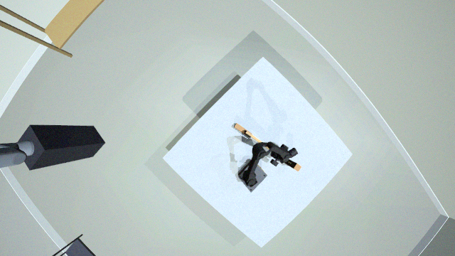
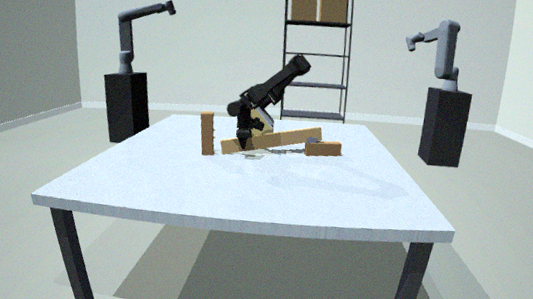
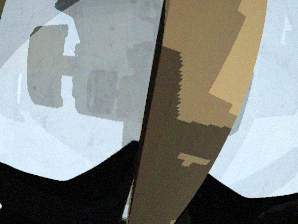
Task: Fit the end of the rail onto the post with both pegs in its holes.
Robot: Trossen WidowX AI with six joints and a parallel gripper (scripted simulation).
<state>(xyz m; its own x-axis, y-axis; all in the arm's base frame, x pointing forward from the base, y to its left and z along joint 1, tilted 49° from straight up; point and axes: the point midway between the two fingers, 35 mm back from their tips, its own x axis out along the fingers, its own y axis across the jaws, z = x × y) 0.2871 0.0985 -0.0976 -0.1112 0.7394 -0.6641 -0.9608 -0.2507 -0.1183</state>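
The gripper (image 1: 275, 160) (image 2: 243, 147) (image 3: 152, 149) is nearly closed, clamping the tilted bed rail (image 1: 253, 136) (image 2: 278, 139) (image 3: 205, 65); lifting crookedly could jam its holes against the pegs.

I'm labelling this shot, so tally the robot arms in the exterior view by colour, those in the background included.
Black: 1, the arm whose jaws grip the rail
Grey: 2, one on the left pedestal, one on the right pedestal
Total: 3

Post (image 1: 298, 166) (image 2: 207, 133) blocks way beyond rail's low end (image 2: 230, 146).
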